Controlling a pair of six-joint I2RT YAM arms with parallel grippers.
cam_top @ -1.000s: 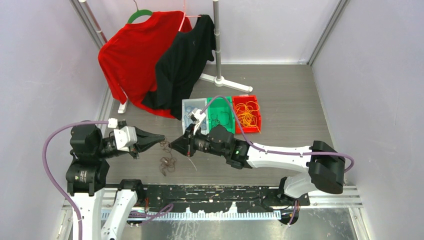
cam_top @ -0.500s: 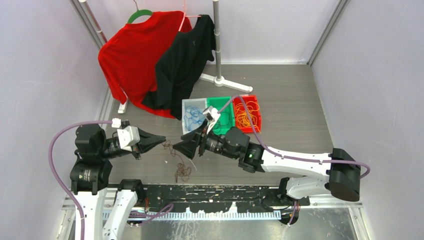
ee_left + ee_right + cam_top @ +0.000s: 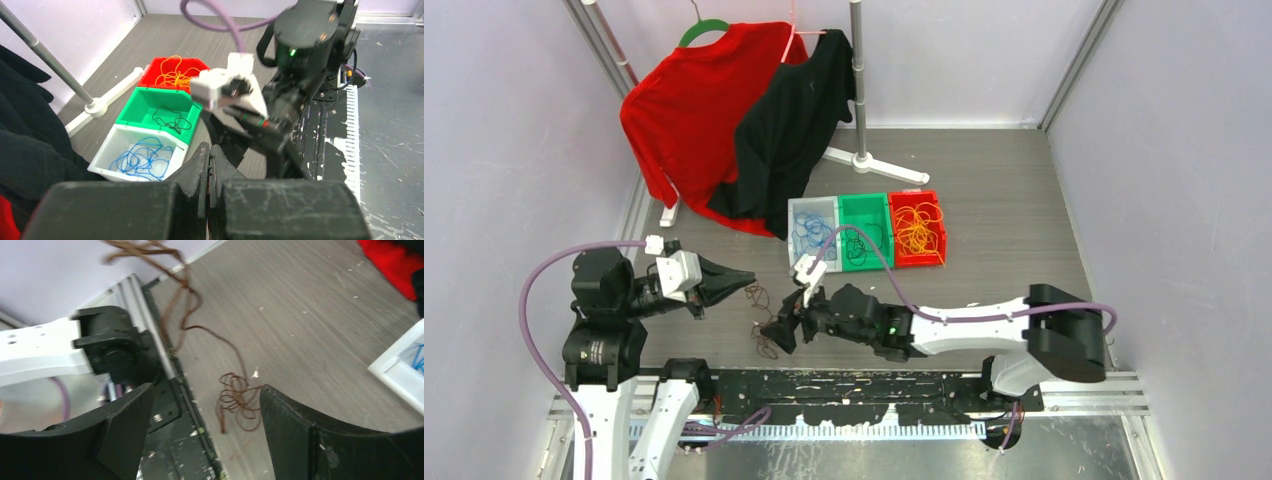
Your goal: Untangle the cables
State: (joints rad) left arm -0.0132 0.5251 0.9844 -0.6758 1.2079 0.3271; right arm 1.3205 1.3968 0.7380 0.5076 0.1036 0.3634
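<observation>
Brown cable [image 3: 239,401] is trailing from the left tool [image 3: 746,278] — pressed together, seemingly pinching its end — to a coil lying just ahead of the spread right tool [image 3: 205,392].

The left arm [image 3: 596,345] and the right arm [image 3: 969,325] have white links and bulky, round black joint housings, each with a lilac hose [image 3: 532,290] along it. The wrist cameras [image 3: 677,270] are small white blocks. The gripper fingers [image 3: 197,167] are black and scratched. A green light [image 3: 293,51] glows on the right arm.
</observation>
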